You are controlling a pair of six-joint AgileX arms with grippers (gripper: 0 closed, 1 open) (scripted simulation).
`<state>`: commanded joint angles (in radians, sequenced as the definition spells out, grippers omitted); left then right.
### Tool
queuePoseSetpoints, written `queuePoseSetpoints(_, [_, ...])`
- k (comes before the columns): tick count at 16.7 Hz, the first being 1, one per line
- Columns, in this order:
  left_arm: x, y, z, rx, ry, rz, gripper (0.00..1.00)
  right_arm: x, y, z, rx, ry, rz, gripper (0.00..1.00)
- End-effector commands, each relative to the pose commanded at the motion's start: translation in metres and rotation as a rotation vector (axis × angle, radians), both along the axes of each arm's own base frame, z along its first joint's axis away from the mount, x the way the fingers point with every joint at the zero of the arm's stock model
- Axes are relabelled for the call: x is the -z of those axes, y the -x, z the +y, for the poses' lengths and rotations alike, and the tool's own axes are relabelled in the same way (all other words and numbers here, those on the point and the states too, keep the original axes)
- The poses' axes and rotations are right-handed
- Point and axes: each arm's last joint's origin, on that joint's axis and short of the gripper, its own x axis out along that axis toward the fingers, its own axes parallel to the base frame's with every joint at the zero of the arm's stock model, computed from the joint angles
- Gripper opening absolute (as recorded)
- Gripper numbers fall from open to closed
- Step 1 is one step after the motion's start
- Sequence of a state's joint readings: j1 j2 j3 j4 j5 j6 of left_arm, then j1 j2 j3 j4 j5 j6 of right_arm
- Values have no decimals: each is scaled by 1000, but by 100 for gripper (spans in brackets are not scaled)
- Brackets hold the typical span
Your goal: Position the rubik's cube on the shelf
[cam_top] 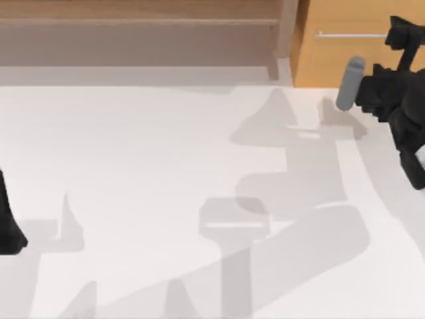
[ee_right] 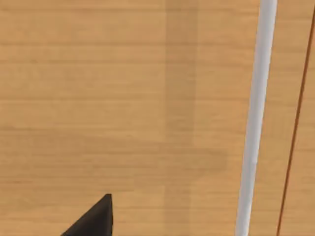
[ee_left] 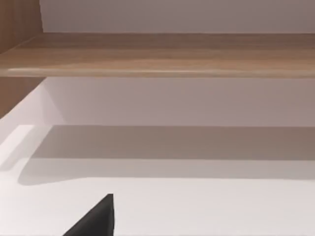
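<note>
White table [cam_top: 133, 166] lies below the shelf [cam_top: 139, 23], which runs along its far edge. Beside the shelf, the right arm's gripper [cam_top: 398, 33] faces the orange-tan cabinet [ee_right: 98, 98], near its metal handle [ee_right: 256, 108]. Left arm [cam_top: 8, 219] is parked well away.

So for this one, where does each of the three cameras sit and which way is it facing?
Top view: above the table, looking down; shelf along the far edge, drawer cabinet at right, right gripper against it, left arm parked at left.
Left wrist view: low, facing the shelf; a dark fingertip shows.
Right wrist view: close to the cabinet front and handle.
Shared: shelf, cabinet.
</note>
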<state>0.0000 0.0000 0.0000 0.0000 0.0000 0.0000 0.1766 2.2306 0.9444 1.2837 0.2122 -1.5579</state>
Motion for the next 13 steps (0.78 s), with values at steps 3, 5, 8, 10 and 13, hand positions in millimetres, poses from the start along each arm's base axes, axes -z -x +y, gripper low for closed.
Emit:
queuePoseSetpoints(3, [0,0,0,0,0,0,100,0,0,0,0,0,0,100])
queuePoseSetpoints(5, [0,0,0,0,0,0,100,0,0,-2,3,-1,4,100])
queuePoseSetpoints(8, [0,0,0,0,0,0,100,0,-11,-1,0,0,0,100])
queuePoseSetpoints(10, [0,0,0,0,0,0,100,0,-20,0,0,0,0,100])
queuePoseSetpoints(13, [0,0,0,0,0,0,100,0,-25,0,0,0,0,100])
